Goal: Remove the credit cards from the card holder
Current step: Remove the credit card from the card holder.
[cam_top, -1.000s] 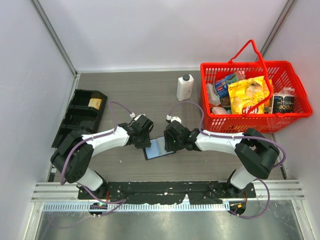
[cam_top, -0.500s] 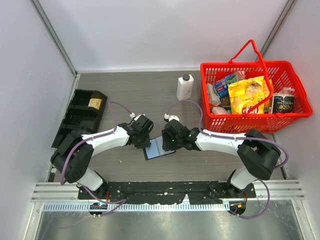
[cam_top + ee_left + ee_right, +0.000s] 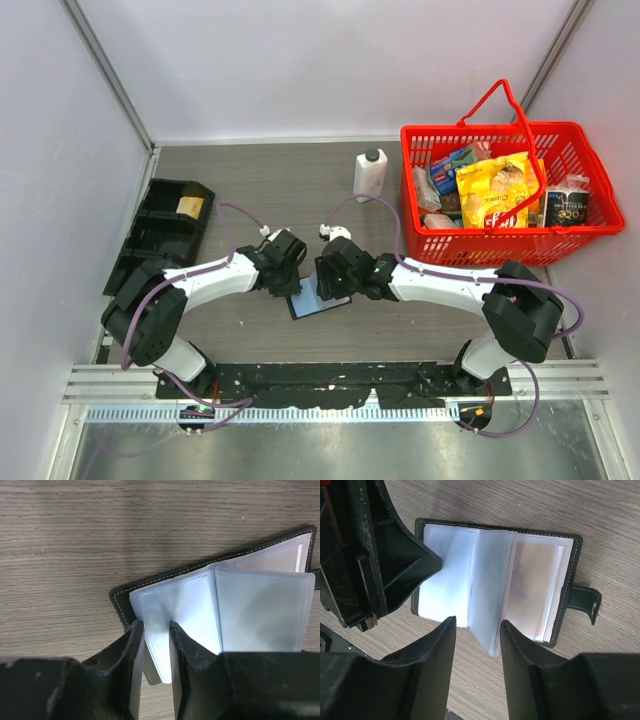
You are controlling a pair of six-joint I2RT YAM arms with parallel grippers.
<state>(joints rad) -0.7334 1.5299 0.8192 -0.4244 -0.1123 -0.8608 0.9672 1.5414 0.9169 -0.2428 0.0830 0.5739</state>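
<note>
The black card holder [image 3: 318, 299] lies open on the table between my arms, its snap tab [image 3: 585, 604] pointing away from the left arm. Its clear sleeves look light blue and empty, and a yellowish-orange credit card sits in the tab-side pocket. My left gripper [image 3: 154, 630] is partly open over the sleeves at the holder's left edge [image 3: 290, 284]. My right gripper [image 3: 476, 627] stands open astride one raised sleeve [image 3: 487, 595], which leans against one of its fingers [image 3: 512, 650].
A red shopping basket [image 3: 560, 135] full of groceries stands at the back right. A white bottle [image 3: 369, 175] stands left of it. A black compartment tray [image 3: 150, 240] lies along the left wall.
My right gripper has slid leftward over the card holder, toward the left gripper. The left gripper has stayed in place on the holder's left edge.
</note>
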